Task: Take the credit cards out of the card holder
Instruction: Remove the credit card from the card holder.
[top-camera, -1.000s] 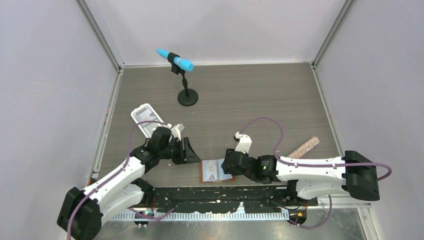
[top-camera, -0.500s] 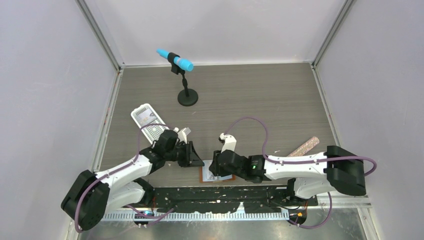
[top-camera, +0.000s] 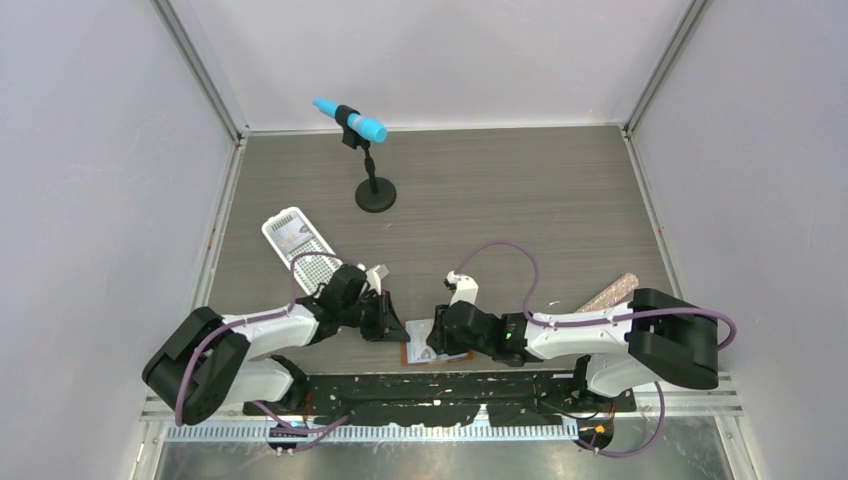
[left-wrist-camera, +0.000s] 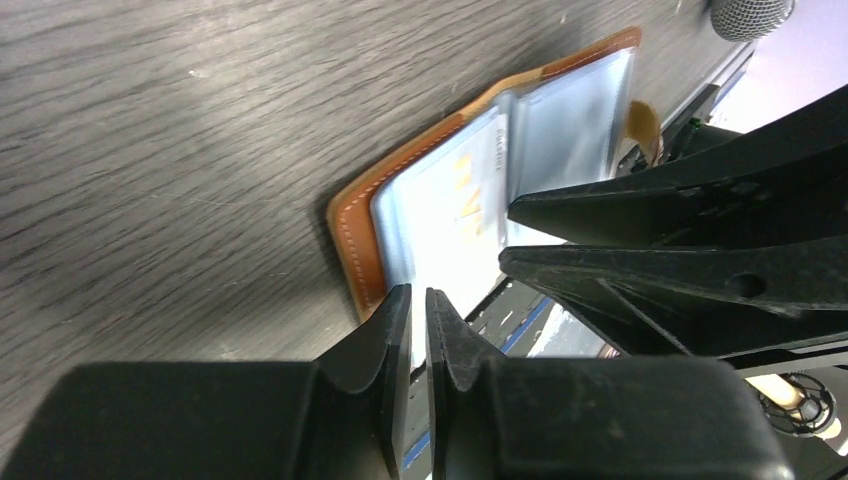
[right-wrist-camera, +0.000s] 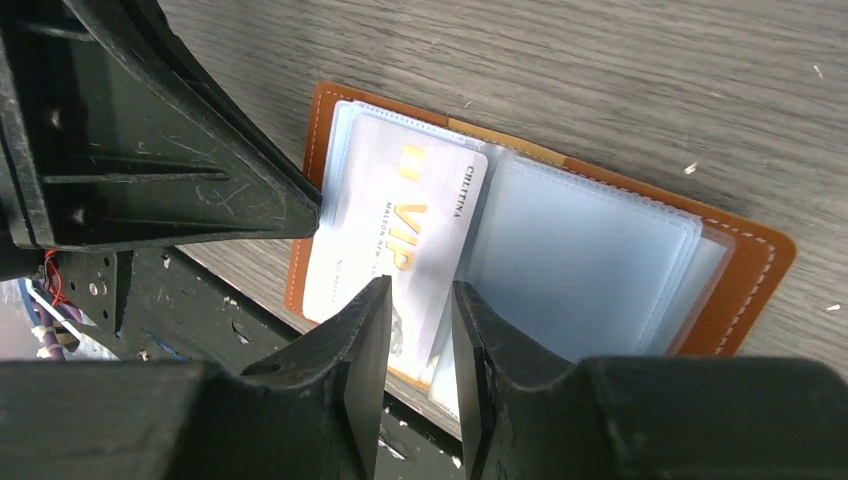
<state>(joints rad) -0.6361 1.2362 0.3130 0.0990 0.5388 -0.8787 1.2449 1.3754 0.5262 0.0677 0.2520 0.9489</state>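
Observation:
The card holder (top-camera: 408, 352) lies open at the table's near edge, tan leather (right-wrist-camera: 745, 275) with pale blue pockets. A whitish credit card (right-wrist-camera: 400, 200) with gold print lies on its left half, also in the left wrist view (left-wrist-camera: 450, 195). My left gripper (top-camera: 397, 328) comes in at a slant from the left. Its jaws (left-wrist-camera: 418, 298) are closed to a thin slit on the card's left edge. My right gripper (top-camera: 438, 340) hovers over the holder's middle. Its jaws (right-wrist-camera: 420, 295) are a little apart, astride the card's right edge, holding nothing.
A white perforated tray (top-camera: 297, 243) lies at the left. A stand with a blue microphone (top-camera: 352, 120) is at the back. A pinkish stick (top-camera: 608, 294) lies at the right. A black rail (top-camera: 450, 390) runs just below the holder.
Both grippers have closed in on the holder. The left one moved right to the card's edge and its jaws narrowed. The right one shifted left over the holder.

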